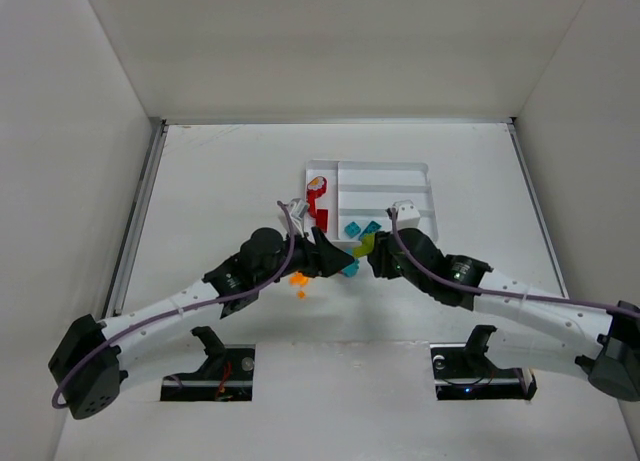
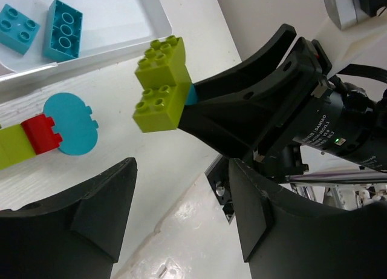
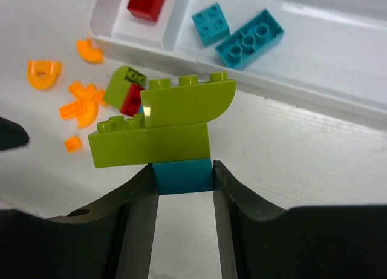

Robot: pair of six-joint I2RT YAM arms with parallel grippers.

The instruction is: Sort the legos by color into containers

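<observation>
My R gripper (image 3: 184,179) is part-closed, pinching the teal brick (image 3: 183,173) at the base of a stack w/ two lime green bricks (image 3: 160,140) on top, held just outside the white tray (image 3: 314,95). L gripper (image 2: 181,212) gapes wide, empty, facing the stack. Two teal legos (image 3: 249,39) lie in one compartment, a red one (image 3: 147,0) in the next. Orange bits (image 3: 81,106) lie loose on the table (image 3: 302,152).

2 white arms (image 1: 180,306), black joints (image 1: 262,253), purple cables (image 1: 283,266) (black tools (image 2: 181,194), 1 green LED (image 2: 337,141)).
</observation>
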